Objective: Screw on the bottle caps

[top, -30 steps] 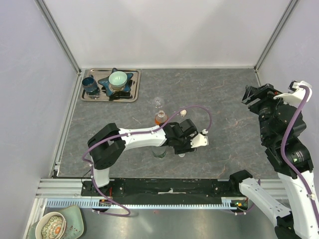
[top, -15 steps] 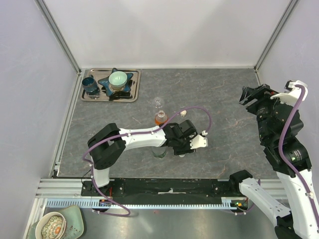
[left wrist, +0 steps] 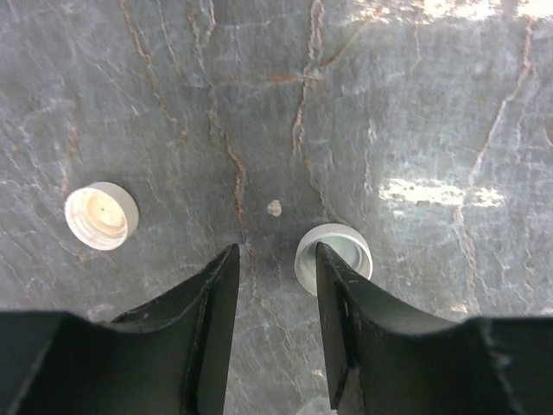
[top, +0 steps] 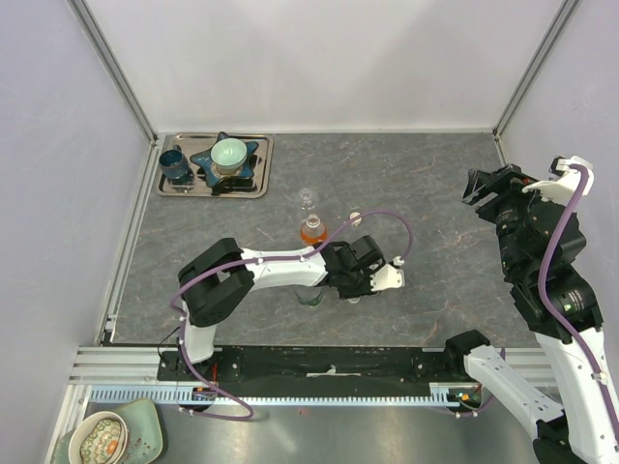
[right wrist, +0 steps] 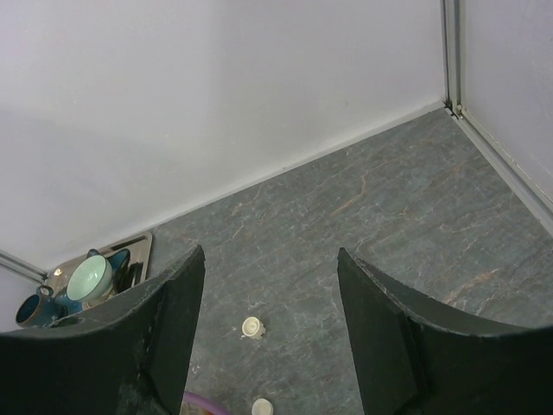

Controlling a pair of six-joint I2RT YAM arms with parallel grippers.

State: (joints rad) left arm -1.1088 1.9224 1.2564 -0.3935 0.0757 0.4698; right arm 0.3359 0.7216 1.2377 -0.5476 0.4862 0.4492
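The orange bottle [top: 311,230] and the smaller clear bottle [top: 307,200] stand uncapped mid-table. The greenish clear bottle [top: 309,296] stands in front of them, partly hidden by my left arm. My left gripper [top: 372,281] is low over the table, right of that bottle. In the left wrist view it [left wrist: 275,252] is open and empty. A grey-white cap [left wrist: 335,255] lies open side up right at its right fingertip, and a cream cap [left wrist: 102,214] lies off to the left. My right gripper [top: 484,188] is raised at the right, open and empty [right wrist: 270,255]. Two caps [right wrist: 251,327] [right wrist: 261,406] lie far below it.
A metal tray [top: 259,166] at the back left holds a dark blue cup [top: 175,165] and a pale green bowl [top: 229,152] on a blue star-shaped dish. The left arm's purple cable [top: 387,215] arcs over the bottles. Walls close the table on three sides.
My left gripper has come down a little and narrowed, staying low and open. My right gripper has drifted slightly left. The bottles have not moved.
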